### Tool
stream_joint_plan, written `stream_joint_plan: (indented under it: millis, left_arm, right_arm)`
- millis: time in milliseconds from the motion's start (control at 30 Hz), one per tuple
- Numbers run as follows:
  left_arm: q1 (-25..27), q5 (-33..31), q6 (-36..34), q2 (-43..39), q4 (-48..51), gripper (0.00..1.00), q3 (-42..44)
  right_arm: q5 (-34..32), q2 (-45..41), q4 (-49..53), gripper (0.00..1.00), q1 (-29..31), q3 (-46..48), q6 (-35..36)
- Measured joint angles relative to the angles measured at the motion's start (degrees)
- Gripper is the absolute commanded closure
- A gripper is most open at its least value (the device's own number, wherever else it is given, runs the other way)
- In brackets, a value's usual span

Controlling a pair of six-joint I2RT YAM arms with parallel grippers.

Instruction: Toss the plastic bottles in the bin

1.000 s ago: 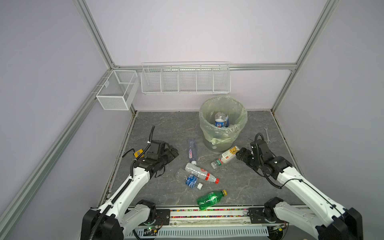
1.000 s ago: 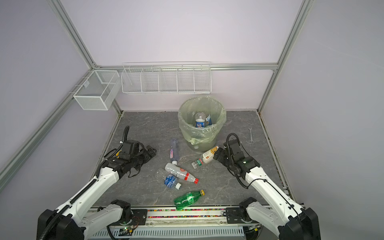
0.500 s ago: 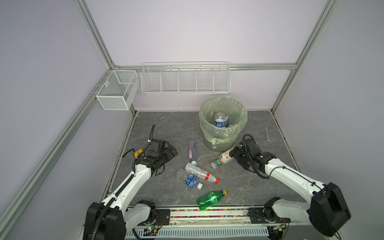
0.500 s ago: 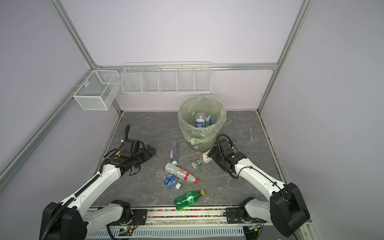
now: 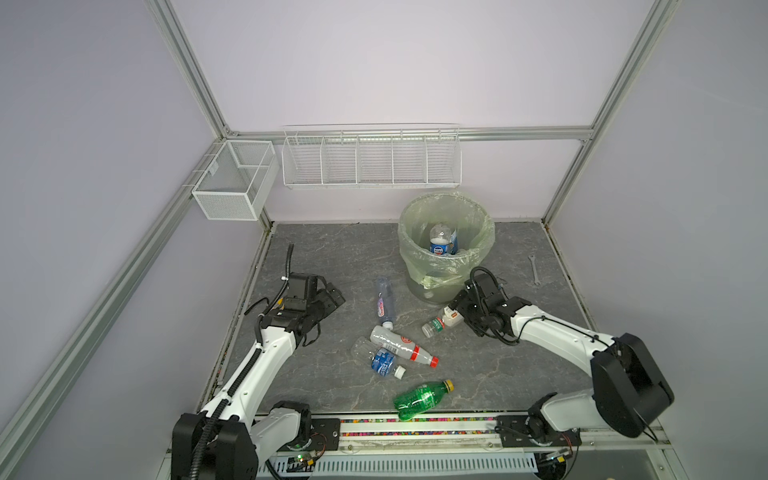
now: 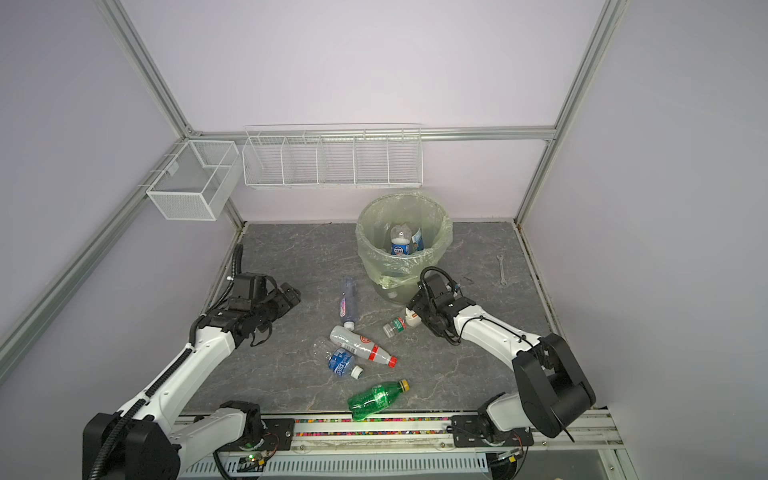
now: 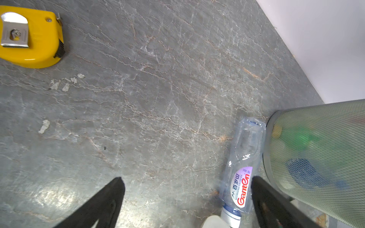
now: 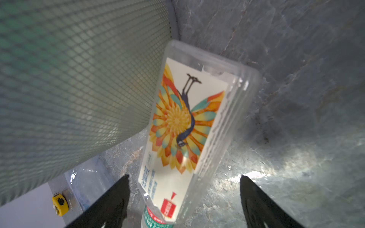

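The bin (image 5: pixel 409 257), lined with a pale green bag, stands at the back with plastic bottles (image 5: pixel 439 245) inside. Several more lie on the floor: a clear Ganten one (image 5: pixel 384 303), a red-capped one (image 5: pixel 401 345), a crushed blue-labelled one (image 5: pixel 384 361) and a green one (image 5: pixel 422 399). A square bottle with a peacock label (image 8: pixel 187 122) lies at the bin's foot. My right gripper (image 8: pixel 184 177) is open around it, with a gap at each finger. My left gripper (image 7: pixel 186 178) is open and empty, short of the Ganten bottle (image 7: pixel 243 167).
A yellow tape measure (image 7: pixel 29 37) lies on the floor beyond the left gripper. A wrench (image 5: pixel 534 270) lies right of the bin. A small green-labelled bottle (image 5: pixel 432 326) touches the square one. White wire baskets (image 5: pixel 370 158) hang on the back rail.
My right gripper has moved left and down until its open fingers stand around the square bottle. The left arm has hardly moved.
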State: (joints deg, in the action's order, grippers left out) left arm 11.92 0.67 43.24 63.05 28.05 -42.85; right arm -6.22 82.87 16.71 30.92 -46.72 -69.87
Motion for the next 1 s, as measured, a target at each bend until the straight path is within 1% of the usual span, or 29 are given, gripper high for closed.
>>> stream_joint_plan:
  millis: [200,633,767,1000]
  left_arm:
    - [0.0,-0.6,0.2,0.0,0.3,0.00,0.0]
    - [0.0,-0.7,0.9,-0.5,0.3,0.00,0.5]
    - [0.0,-0.7,1.1,-0.5,0.3,0.00,0.5]
    - [0.0,-0.7,1.1,-0.6,0.3,0.00,0.5]
  right_arm:
    - [0.0,3.1,-1.2,0.11,0.0,-0.7,-0.4]
    - [-1.7,5.3,-1.1,0.11,0.0,-0.8,-0.1]
    - [-3.1,2.6,1.6,0.11,0.1,-0.3,1.3]
    - [-6.4,-5.4,9.1,0.10,0.0,0.4,3.8]
